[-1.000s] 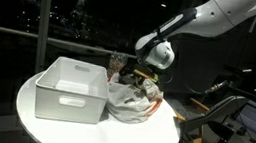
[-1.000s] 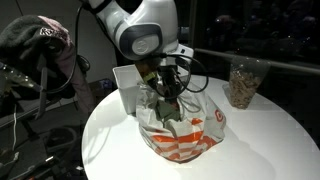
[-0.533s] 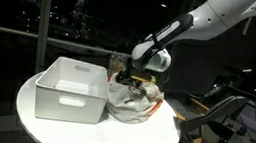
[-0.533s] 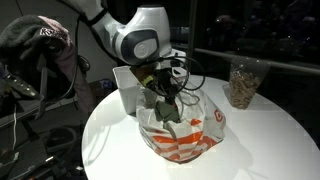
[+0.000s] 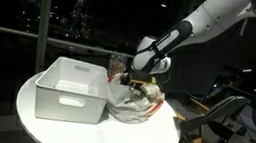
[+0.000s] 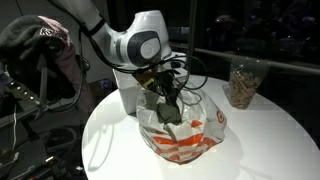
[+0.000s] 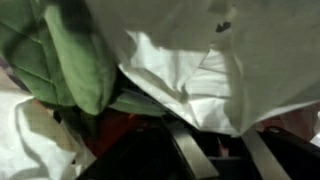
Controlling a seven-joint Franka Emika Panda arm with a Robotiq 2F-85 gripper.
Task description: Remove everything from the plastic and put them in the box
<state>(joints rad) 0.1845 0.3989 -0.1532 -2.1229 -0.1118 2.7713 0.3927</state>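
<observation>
White-and-orange crumpled plastic bag [image 6: 190,132] with the robot hand [image 6: 168,104] lowered into its open mouth.

On the round white bench [image 6: 262,140] the bag [image 5: 135,104] is seen just beside the rectangular white plastic box [image 5: 70,86], in both exterior views. The hand [image 5: 137,80] is sunk among the folds; it is about half open and closing, and whether anything is gripped cannot be told. In the wrist view a green quilted fabric item [image 7: 68,55] is shown inside the bag, beyond the metal fingers [image 7: 186,150]. A clear plastic bag of brown pieces [image 6: 240,82] is stood well apart.
</observation>
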